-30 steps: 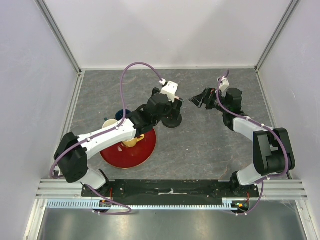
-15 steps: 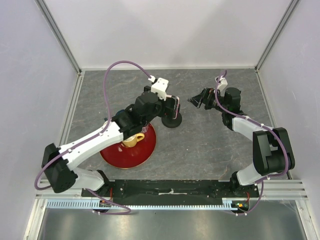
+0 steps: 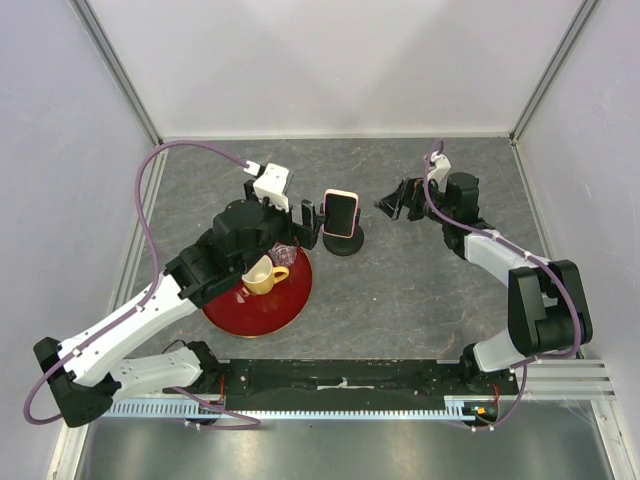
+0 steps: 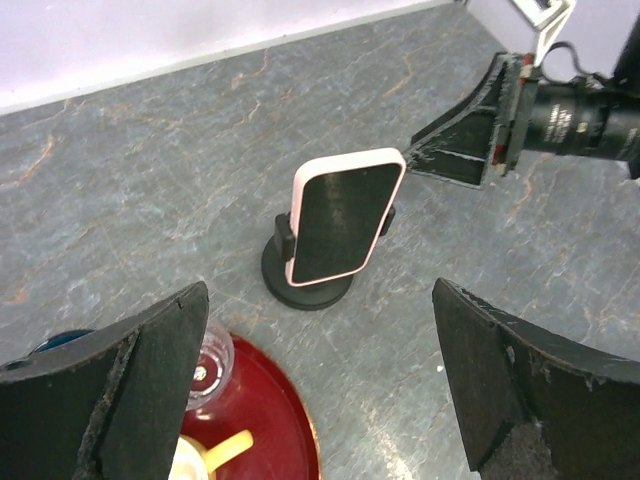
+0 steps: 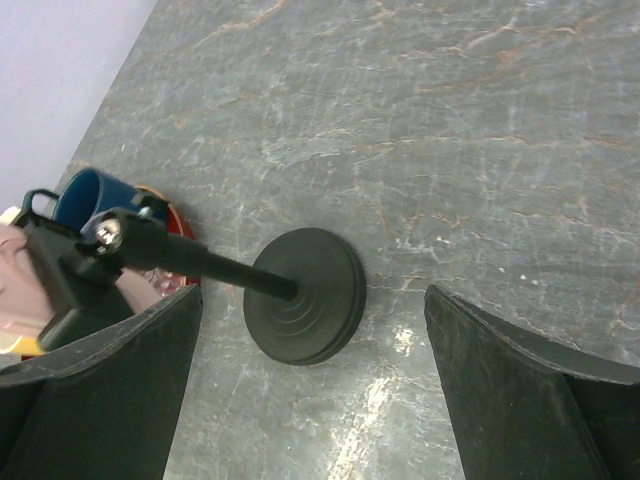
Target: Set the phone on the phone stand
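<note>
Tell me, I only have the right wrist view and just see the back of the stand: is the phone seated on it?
Observer: Yes. The left wrist view shows the phone clamped in the head of the phone stand, with its dark screen facing the left arm.
Operator: Is the other arm holding it there?
Observer: No. The left end effector is open and empty, short of the phone.
Operator: Is mine touching it?
Observer: No. The top view shows a gap between the right end effector and the phone.
</note>
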